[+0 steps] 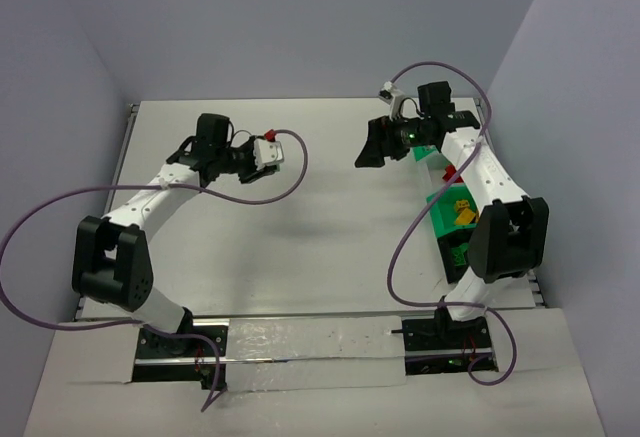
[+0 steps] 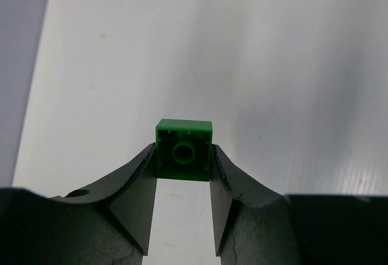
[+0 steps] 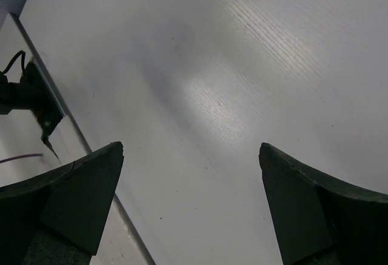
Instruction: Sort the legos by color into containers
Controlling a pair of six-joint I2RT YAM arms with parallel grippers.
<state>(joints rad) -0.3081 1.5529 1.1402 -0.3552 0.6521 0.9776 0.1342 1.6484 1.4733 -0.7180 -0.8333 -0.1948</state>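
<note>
From above, the left gripper (image 1: 263, 155) is seen at 10 o'clock on the white table (image 1: 320, 247), and the green containers (image 1: 452, 229), with yellow legos (image 1: 463, 214) inside, are seen at 3 o'clock, partly hidden under the right arm (image 1: 480, 172). In the left wrist view, a green lego (image 2: 183, 151) is squeezed tight between that gripper's two fingers (image 2: 136, 198). In the right wrist view, the right gripper (image 3: 191, 156) is spread wide apart, and only table is seen between its fingers.

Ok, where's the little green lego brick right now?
In the left wrist view, the green brick is pinched between the left gripper's two fingers, with only the white table behind it.
</note>
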